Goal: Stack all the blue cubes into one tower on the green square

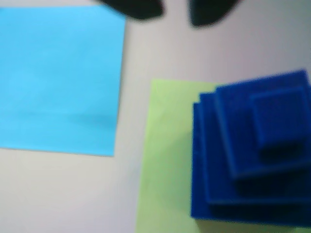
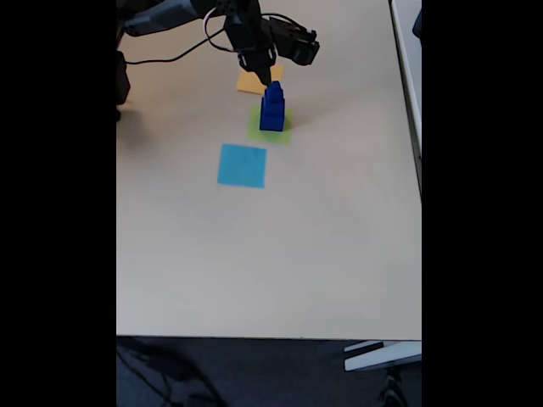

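On the bench (image 2: 271, 254), past the light blue square (image 2: 242, 165), the blue cubes (image 2: 272, 108) already stand as one stepped tower on the green square (image 2: 259, 131), so the stacking looks finished. Just behind, the claw (image 1: 175, 12) hangs with fingers apart, holding nothing.

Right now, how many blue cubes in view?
4, all in one tower on the green square: largest at the bottom, shrinking to the smallest on top. None loose on the table.
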Available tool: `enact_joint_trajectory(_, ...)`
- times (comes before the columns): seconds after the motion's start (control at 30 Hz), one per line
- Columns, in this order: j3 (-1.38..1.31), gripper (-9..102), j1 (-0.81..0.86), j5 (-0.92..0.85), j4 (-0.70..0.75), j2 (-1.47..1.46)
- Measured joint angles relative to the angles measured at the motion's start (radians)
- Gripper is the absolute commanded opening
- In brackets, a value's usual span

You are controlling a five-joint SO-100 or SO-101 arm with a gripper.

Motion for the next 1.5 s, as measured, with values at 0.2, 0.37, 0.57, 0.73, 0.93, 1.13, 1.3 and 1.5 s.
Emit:
enact_joint_trajectory(0.2,-0.017,0,0.005,0.044,-0.020,0.000)
enact_joint_trajectory(0.37,-0.023,0,0.002,0.075,-0.020,0.000)
enact_joint_trajectory(0.57,-0.034,0,-0.017,0.103,-0.020,0.000)
enact_joint_trajectory(0.73,-0.034,0,-0.026,0.106,-0.020,0.003)
enact_joint_trajectory(0.93,-0.034,0,-0.023,0.106,-0.020,0.003)
enact_joint_trajectory(1.13,-0.051,0,-0.025,0.106,-0.020,0.003)
enact_joint_trajectory(1.3,-0.054,0,-0.025,0.106,-0.020,0.040)
enact_joint_trajectory(1.5,-0.069,0,-0.025,0.106,-0.035,0.049)
